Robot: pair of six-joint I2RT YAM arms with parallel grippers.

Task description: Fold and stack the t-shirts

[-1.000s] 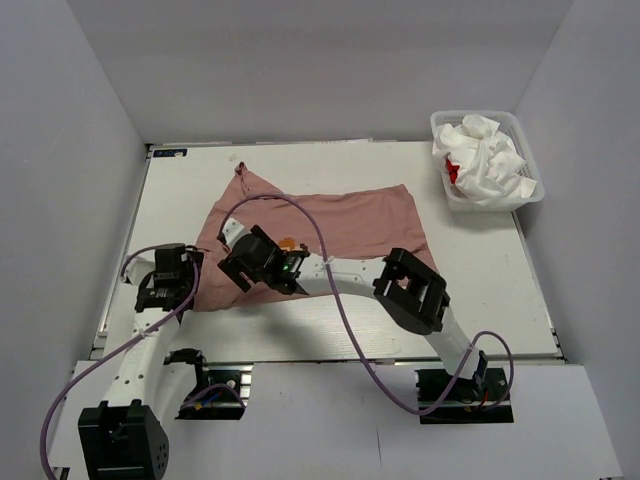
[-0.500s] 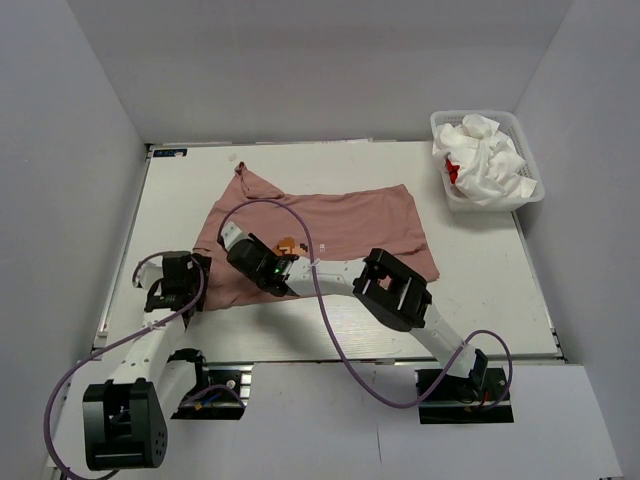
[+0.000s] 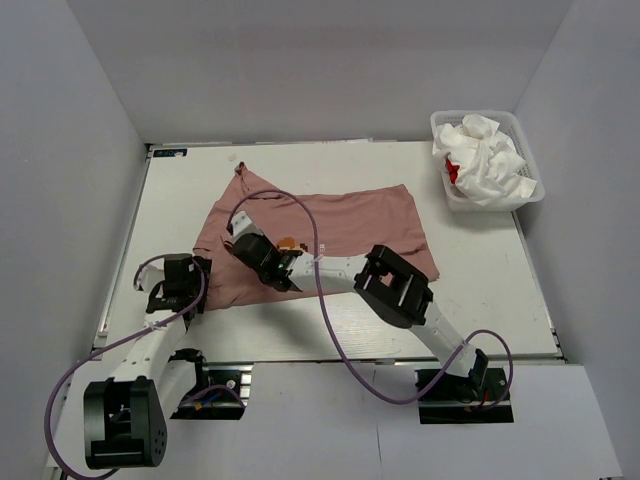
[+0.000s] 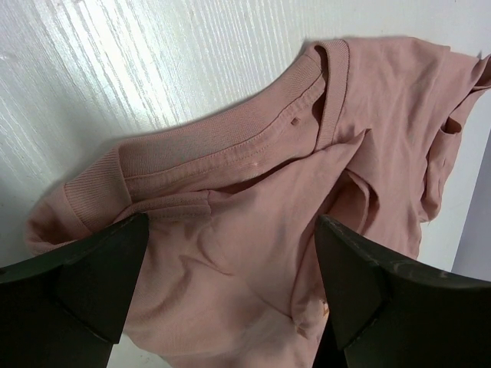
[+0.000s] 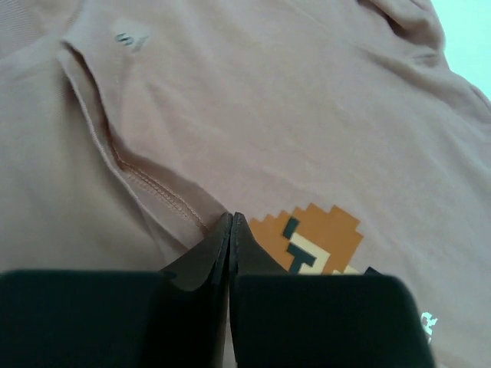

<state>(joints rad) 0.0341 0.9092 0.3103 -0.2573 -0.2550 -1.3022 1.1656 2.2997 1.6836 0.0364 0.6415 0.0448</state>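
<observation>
The dusty-pink t-shirt (image 3: 350,225) lies spread and creased across the middle of the table, with its pixel-character print (image 5: 311,238) beside my right fingertips. My right gripper (image 3: 243,243) (image 5: 231,216) is low on the shirt's left part. Its jaws are pressed together, and a stitched hem (image 5: 146,184) runs into the tips. My left gripper (image 3: 192,272) (image 4: 230,230) hangs open over the shirt's ribbed collar (image 4: 230,138) at the near-left corner, with cloth between its fingers but not touching them. White t-shirts (image 3: 485,155), one showing a red patch (image 3: 453,170), are bunched in the basket.
The white lattice basket (image 3: 530,188) stands at the far right edge of the table. The right arm's purple cable (image 3: 318,270) loops over the shirt. Bare white tabletop (image 3: 480,290) lies to the right of the shirt and in front of it.
My right gripper has gone from open to shut at the hem, shifting slightly right and away. The left arm lowered a little early on, then stayed still and open.
</observation>
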